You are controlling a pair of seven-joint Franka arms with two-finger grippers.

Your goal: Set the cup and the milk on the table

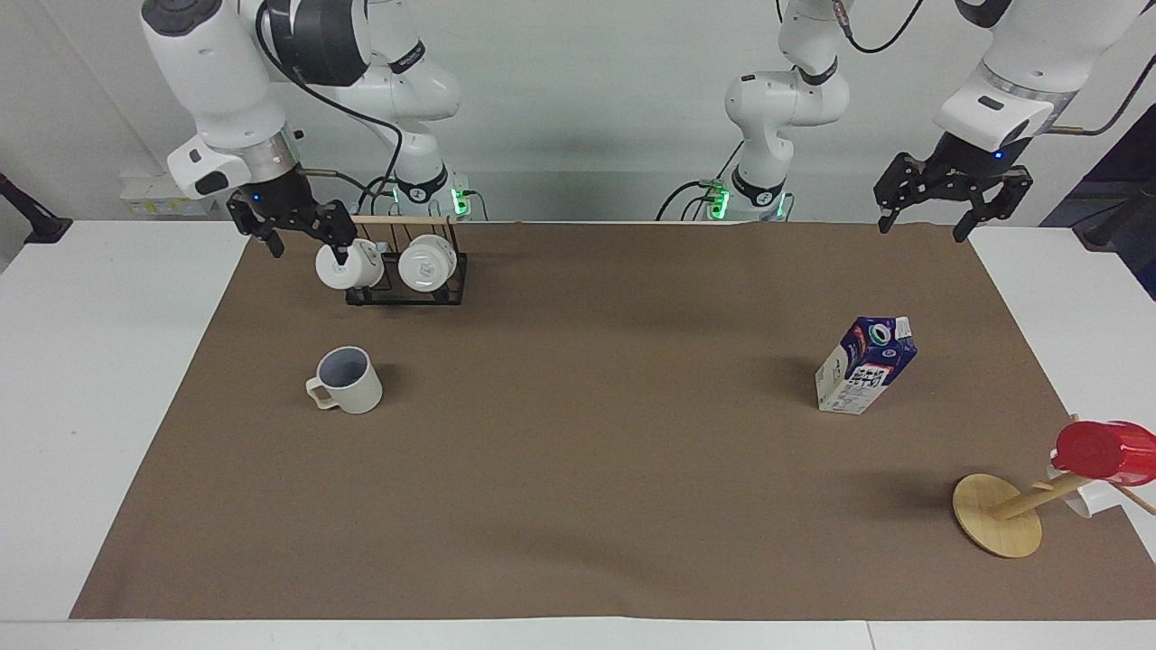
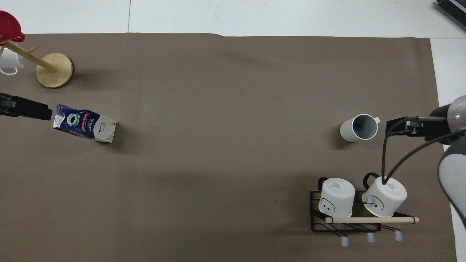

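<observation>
The cream-beige cup (image 1: 348, 381) stands upright on the brown sheet (image 1: 587, 433) of the white table (image 1: 108, 379), toward the right arm's end; it also shows in the overhead view (image 2: 358, 128). The milk carton (image 1: 865, 365) stands upright on the sheet toward the left arm's end, blue top and teal-ringed cap showing (image 2: 84, 123). My right gripper (image 1: 305, 246) (image 2: 404, 128) is open and empty, in the air beside the mug rack, apart from the cup. My left gripper (image 1: 923, 226) (image 2: 32, 111) is open and empty, raised over the sheet's edge, apart from the milk.
A black wire rack (image 1: 397, 280) with two white mugs and a wooden rod stands nearer to the robots than the cup (image 2: 349, 214). An upright wooden mug tree (image 1: 998, 515) with a red cup (image 1: 1097, 450) and a white mug stands farther out than the milk.
</observation>
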